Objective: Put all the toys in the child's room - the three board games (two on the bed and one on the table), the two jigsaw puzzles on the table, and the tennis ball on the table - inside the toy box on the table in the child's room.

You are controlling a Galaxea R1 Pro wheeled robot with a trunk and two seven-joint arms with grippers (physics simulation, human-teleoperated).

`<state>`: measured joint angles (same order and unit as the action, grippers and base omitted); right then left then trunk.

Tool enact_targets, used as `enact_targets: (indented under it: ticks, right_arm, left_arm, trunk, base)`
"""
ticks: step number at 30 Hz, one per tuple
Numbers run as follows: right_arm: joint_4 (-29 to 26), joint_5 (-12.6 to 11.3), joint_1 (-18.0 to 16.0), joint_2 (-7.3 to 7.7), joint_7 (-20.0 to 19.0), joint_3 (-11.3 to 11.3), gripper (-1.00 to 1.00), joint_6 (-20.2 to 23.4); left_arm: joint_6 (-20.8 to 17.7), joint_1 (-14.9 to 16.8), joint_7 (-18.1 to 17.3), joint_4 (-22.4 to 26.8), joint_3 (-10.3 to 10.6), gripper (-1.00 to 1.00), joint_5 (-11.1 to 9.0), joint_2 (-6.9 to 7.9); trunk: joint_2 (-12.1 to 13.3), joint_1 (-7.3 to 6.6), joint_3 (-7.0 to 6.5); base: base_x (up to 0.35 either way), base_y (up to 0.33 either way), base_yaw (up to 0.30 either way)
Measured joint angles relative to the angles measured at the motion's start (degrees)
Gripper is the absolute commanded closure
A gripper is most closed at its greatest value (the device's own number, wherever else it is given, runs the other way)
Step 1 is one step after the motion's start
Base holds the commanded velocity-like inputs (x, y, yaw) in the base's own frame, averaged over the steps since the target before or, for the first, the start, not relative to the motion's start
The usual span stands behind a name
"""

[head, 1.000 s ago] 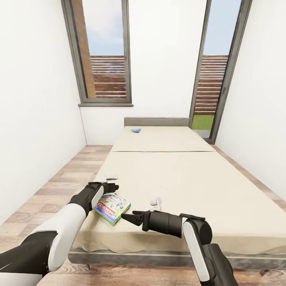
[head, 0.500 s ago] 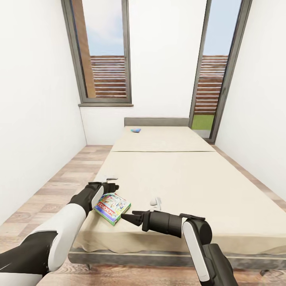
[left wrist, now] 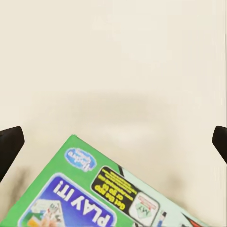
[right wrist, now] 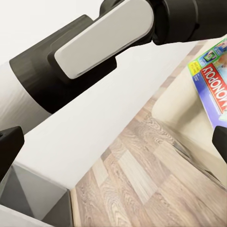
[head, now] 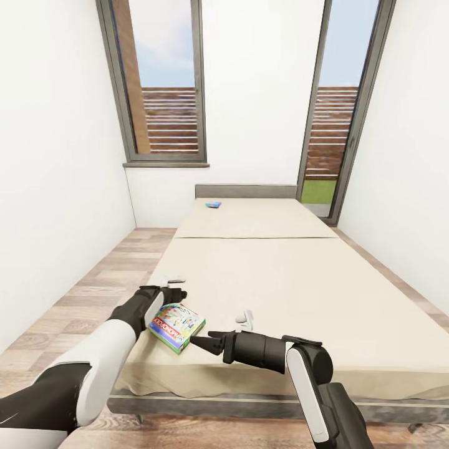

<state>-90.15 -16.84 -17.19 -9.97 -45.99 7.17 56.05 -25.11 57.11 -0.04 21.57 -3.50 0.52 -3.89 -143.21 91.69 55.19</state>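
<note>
With both sets of jaws spread open around the green-edged board game near the bed's front corner, a careless squeeze could nudge it off onto the floor.

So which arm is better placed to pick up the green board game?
Probably left: its pincer hovers open right over the green board game, while the right pincer points sideways at the box's edge.
</note>
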Motion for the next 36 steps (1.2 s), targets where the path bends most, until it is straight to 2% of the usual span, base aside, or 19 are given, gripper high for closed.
enact_targets:
  ticks: [16,36]
  right_arm:
    - [0.0,0.1,0.0,0.00,0.0,0.0,-1.00,0.0]
    - [0.0,0.2,0.0,0.00,0.6,0.0,-1.00,0.0]
  left_arm:
    - [-2.2,0.0,2.9,0.0,-0.1,-1.00,-0.1,-0.24]
    - [-3.0,0.0,3.2,0.1,-0.2,-1.00,-0.1,-0.18]
  trunk:
    - [0.0,0.00,0.00]
    - [0.0,0.00,0.00]
  base:
    - [0.000,0.000,0.000]
    - [0.000,0.000,0.000]
